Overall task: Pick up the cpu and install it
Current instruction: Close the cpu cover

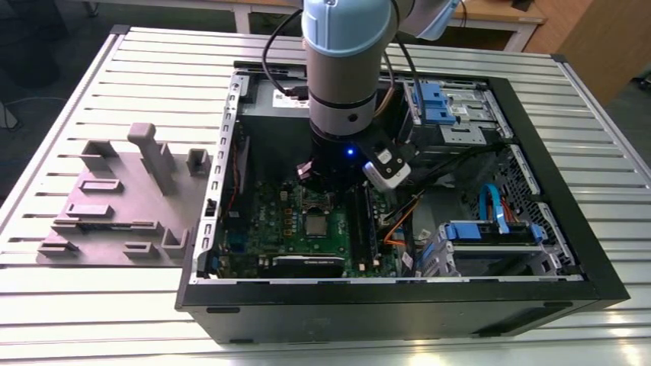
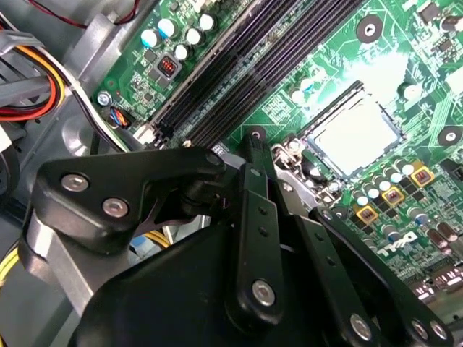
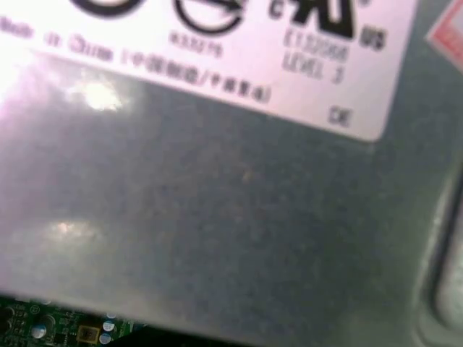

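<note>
A grey fixture sits on the slatted worktop, well apart from the end effector. The end effector hangs inside an open computer case; it is clenched. Near its tip, not touching it, the cpu lies in the socket.

Silver arm, pale-blue caps; black gripper, silver screws.
</note>
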